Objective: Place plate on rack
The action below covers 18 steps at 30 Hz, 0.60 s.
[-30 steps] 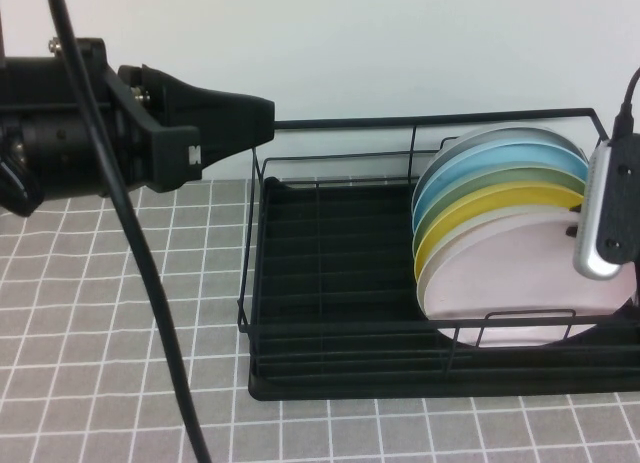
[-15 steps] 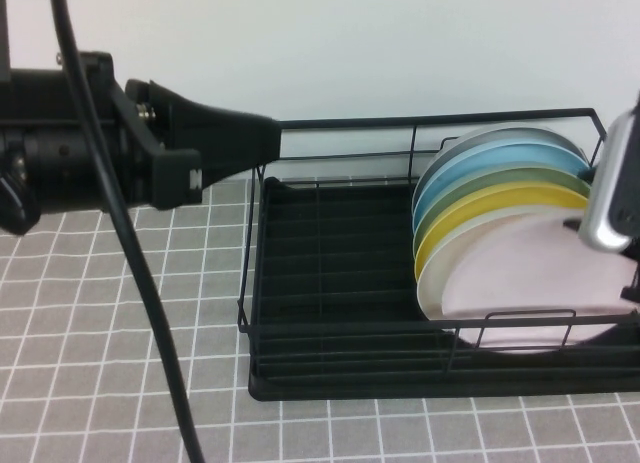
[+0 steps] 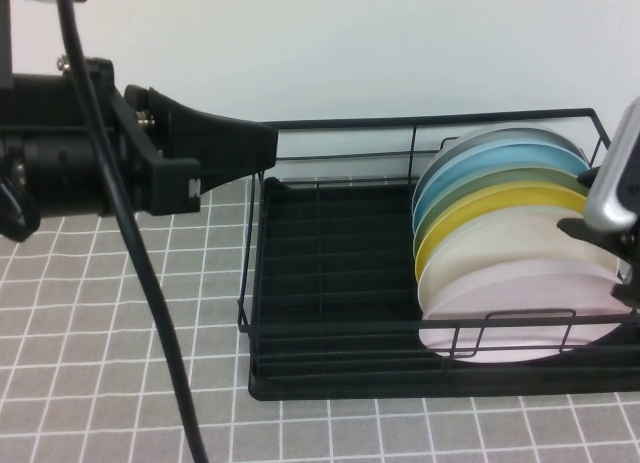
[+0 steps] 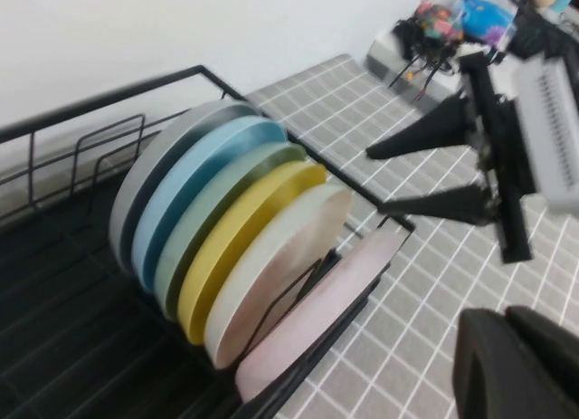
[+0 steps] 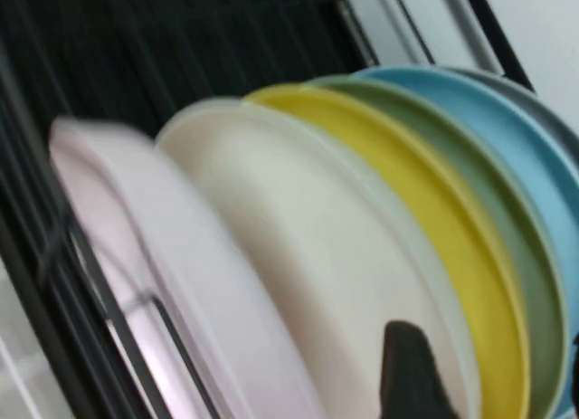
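The pale pink plate (image 3: 520, 321) stands in the black wire rack (image 3: 330, 385) at the front of a row of plates. It tips forward against the front rail, apart from the cream plate (image 3: 490, 253) behind it. It also shows in the left wrist view (image 4: 317, 310) and the right wrist view (image 5: 109, 220). My right gripper (image 3: 602, 258) is open and empty just right of the plates, clearly spread in the left wrist view (image 4: 378, 178). My left gripper (image 3: 265, 141) is shut and empty, held above the rack's left end.
Yellow (image 3: 500, 205), green (image 3: 500, 183), blue (image 3: 495, 163) and grey plates stand upright behind the cream one. The rack's left half holds nothing. The grey tiled table (image 3: 100, 333) extends left. Clutter (image 4: 443, 21) lies beyond the rack's right end.
The pink plate has tipped forward from resting on the cream plate onto the front rail. My right gripper has let go of it and risen a little.
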Tool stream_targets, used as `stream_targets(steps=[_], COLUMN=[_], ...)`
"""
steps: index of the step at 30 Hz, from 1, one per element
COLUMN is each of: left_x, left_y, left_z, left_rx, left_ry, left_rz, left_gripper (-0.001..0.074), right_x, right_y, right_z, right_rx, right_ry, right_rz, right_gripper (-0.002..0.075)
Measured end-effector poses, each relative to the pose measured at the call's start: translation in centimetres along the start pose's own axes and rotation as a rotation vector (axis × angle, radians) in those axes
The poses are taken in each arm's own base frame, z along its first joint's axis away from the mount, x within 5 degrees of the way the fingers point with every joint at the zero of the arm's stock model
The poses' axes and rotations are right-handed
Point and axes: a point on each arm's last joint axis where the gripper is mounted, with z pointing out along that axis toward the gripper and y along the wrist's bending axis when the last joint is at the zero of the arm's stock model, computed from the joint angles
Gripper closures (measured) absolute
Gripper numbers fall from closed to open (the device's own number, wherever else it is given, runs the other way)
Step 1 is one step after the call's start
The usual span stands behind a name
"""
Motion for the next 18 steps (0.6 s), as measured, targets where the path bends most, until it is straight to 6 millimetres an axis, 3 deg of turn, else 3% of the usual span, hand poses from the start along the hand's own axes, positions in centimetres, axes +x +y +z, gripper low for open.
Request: stream_targets(steps=[3, 6, 13, 18], left_x=[0.2, 0.4, 1.2, 4.3], left_y=[-0.1, -0.6, -2.9, -4.4], left_z=[-0.1, -0.7, -4.0, -6.8], left_rx=[0.009, -0.004, -0.056, -0.113], left_ry=[0.025, 0.04, 0.017, -0.094], left_rz=[0.013, 0.054, 0.118, 0.109], left_gripper=[0.0735, 0.0735, 0.0735, 0.0735], right_x=[-0.4, -1.2, -3.8, -2.8], right_y=[0.1, 0.2, 1.2, 3.2], right_z=[-0.7, -2.3, -9.4, -13.8], right_rx=[-0.002, 0.002, 0.055, 0.148], right_ry=[-0.027, -0.084, -0.348, -0.513], right_rz=[0.046, 0.095, 0.276, 0.431], right_gripper=[0.0515, 0.0729, 0.0728, 0.0728])
